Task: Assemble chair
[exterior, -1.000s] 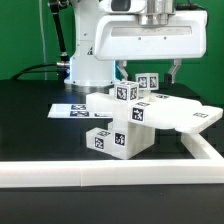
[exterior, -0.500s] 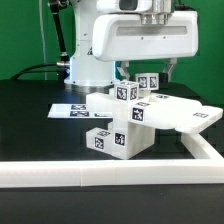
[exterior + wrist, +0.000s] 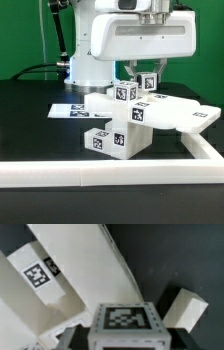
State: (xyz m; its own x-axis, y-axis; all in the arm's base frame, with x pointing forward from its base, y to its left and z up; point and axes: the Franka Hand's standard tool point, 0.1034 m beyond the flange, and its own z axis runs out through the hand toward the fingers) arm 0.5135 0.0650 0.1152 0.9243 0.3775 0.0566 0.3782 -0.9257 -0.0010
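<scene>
At the chair [image 3: 135, 115]: claw [image 3: 147, 77] clenched around a small tagged block [image 3: 124, 317].
Stiff, light, smooth plastic; grip flat sides.

The tool [image 3: 147, 75] is gripping a small tagged cube [image 3: 147, 82] atop the chair [image 3: 140, 115], which is sitting on the black tabletop [image 3: 40, 120] behind the white border rail [image 3: 100, 176].

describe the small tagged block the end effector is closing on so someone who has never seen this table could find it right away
Start at the big white end effector hanging over the black table. Directly beneath it sits the cluster of white chair parts, nearer the exterior view's right. The small block is the highest tagged piece there, standing upright between the fingers, above the flat slab and lower cubes.
</scene>
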